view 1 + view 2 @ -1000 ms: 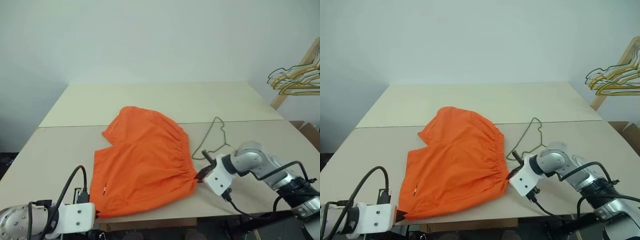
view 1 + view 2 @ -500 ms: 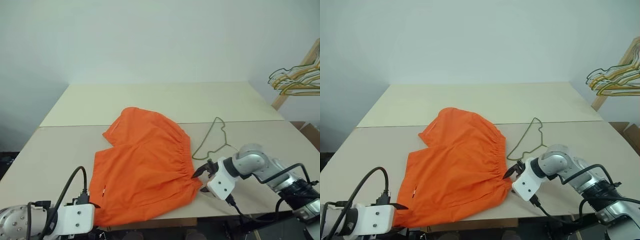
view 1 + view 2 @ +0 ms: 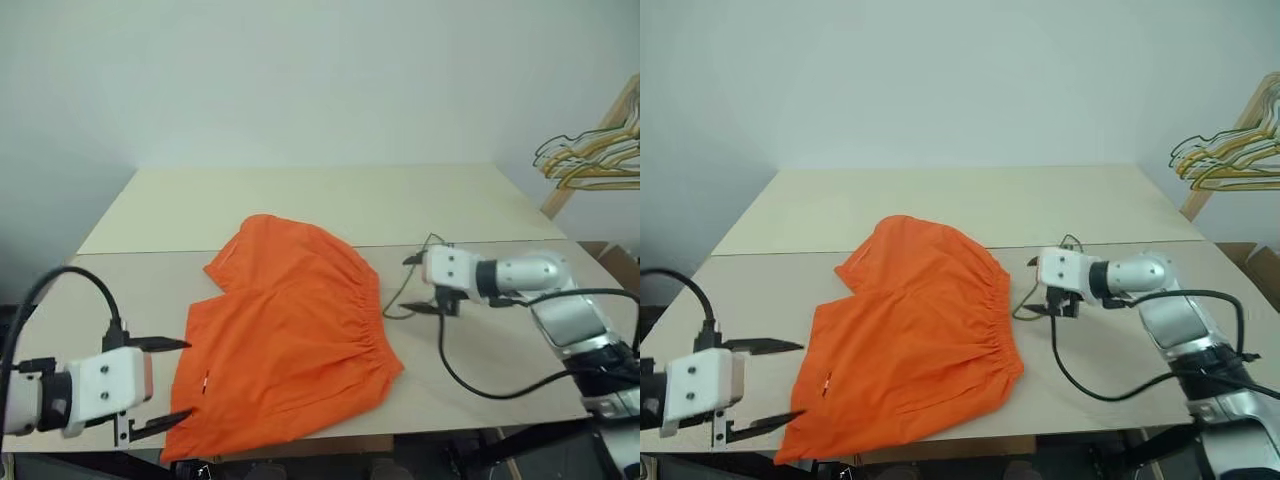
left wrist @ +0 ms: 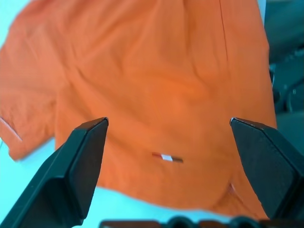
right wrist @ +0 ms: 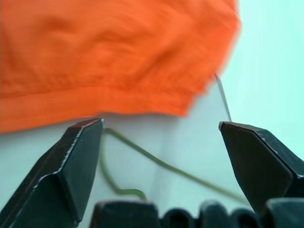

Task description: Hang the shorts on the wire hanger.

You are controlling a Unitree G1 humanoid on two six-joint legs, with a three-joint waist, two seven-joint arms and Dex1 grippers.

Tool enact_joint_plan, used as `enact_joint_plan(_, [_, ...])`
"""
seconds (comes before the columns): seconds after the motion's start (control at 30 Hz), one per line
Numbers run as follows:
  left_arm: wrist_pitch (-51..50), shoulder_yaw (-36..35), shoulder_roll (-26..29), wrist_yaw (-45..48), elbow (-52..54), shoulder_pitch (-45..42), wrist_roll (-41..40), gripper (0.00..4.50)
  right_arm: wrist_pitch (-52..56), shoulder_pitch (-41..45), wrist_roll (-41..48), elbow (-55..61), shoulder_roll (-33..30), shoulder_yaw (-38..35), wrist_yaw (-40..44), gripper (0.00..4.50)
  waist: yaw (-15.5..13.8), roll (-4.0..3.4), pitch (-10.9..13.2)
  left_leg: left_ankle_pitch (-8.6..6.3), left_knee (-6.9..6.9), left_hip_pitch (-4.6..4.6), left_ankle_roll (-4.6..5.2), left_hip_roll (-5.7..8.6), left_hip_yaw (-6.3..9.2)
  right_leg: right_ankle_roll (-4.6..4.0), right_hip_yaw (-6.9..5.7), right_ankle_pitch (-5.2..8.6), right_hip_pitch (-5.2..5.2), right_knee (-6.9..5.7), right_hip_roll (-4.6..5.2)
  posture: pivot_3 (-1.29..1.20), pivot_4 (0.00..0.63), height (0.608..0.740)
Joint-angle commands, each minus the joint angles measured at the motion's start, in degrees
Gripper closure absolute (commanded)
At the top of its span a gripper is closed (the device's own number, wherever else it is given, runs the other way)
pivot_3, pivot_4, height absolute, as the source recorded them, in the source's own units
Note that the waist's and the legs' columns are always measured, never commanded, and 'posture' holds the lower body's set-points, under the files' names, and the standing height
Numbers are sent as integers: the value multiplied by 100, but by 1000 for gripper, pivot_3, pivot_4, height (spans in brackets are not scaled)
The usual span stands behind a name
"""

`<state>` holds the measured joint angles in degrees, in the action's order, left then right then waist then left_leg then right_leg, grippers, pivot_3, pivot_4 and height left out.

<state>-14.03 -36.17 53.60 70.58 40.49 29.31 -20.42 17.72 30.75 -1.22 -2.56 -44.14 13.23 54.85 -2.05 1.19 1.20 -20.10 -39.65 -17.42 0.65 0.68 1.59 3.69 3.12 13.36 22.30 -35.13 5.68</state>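
Note:
The orange shorts [image 3: 290, 330] lie spread flat in the middle of the table, waistband toward the right. My left gripper [image 3: 180, 380] hovers open just off their near-left corner, one finger above the other, holding nothing; the left wrist view looks down on the shorts [image 4: 156, 80] between the wide fingers [image 4: 80, 161]. The wire hanger [image 3: 396, 298] lies flat right of the waistband, partly hidden behind my right gripper [image 3: 415, 285], which stands open over it. In the right wrist view the hanger wire [image 5: 166, 164] runs between the fingers, beside the shorts' edge [image 5: 109, 52].
The table [image 3: 300, 205] is two pale boards with a seam across the middle; its front edge lies just below the shorts. A bunch of yellow-gold hangers [image 3: 590, 160] hangs on a wooden rack at the far right, off the table.
Both grippers have opened and let go of the shorts. The left one rose off the near-left corner; the right one rolled and moved away from the waistband corner, over the hanger.

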Motion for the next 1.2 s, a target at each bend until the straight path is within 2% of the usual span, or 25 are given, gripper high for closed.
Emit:
enact_joint_plan(0.03, [-158, 230, 83, -257, 112, -384, -151, 42, 999, 159, -463, -84, 381, 40, -780, 0, -8, -2, -1, 0, 0, -4, -3, -1, 1, -1, 0, 0, 4, 0, -2, 105, 0, 740])
enact_joint_plan(0.27, [-216, 939, 170, -496, 53, -942, 42, 42, 1283, 20, -891, -310, 748, 335, -1162, 0, -3, -11, 3, -1, 1, -26, -17, -2, 1, -1, -1, 0, 24, 3, -4, 94, 0, 740])
enact_joint_plan(0.43, [-185, 1157, 222, -532, -38, -1083, 122, 42, 917, -265, -1330, -329, 268, 670, -970, 0, -10, -15, 5, -1, 1, -25, -16, -3, 0, -1, -3, 0, 23, 5, -5, 92, 0, 740])
enact_joint_plan(0.63, [-95, 1334, 239, -537, -145, -1187, 250, 42, 721, -425, -1648, -493, -77, 745, -971, 0, 13, -21, 6, -2, 0, -5, -15, -9, -2, -1, -2, 0, 0, 7, -14, 75, 0, 740])
enact_joint_plan(0.83, [-12, 1384, 266, -523, -239, -1244, 312, 42, 264, -532, -1821, -683, -679, 580, -860, 0, -17, -21, 6, -2, -3, -6, -15, -11, -1, -1, -3, -1, -5, 14, -15, 71, 0, 740])
enact_joint_plan(0.9, [12, 1381, 274, -526, -253, -1230, 330, 42, 359, -492, -1553, -680, -738, 313, -751, 0, 4, -20, 7, -2, -2, -7, -14, -11, -3, -1, -3, -1, -4, 15, -15, 69, 0, 740])
enact_joint_plan(1.07, [25, 1435, 248, -565, -275, -1269, 356, 42, 2290, 106, -345, -509, 165, -778, -696, 0, 175, -31, 15, -2, -1, -13, -14, -34, -6, -16, 3, -9, -2, 12, -38, 66, 0, 740])
enact_joint_plan(1.2, [19, 1548, 225, -620, -273, -1323, 388, 42, 3314, 474, 74, -835, 885, -1184, -1094, 0, 230, -38, 17, -3, 4, 5, -13, -53, -9, -29, 9, -15, -2, 7, -62, 67, 0, 740])
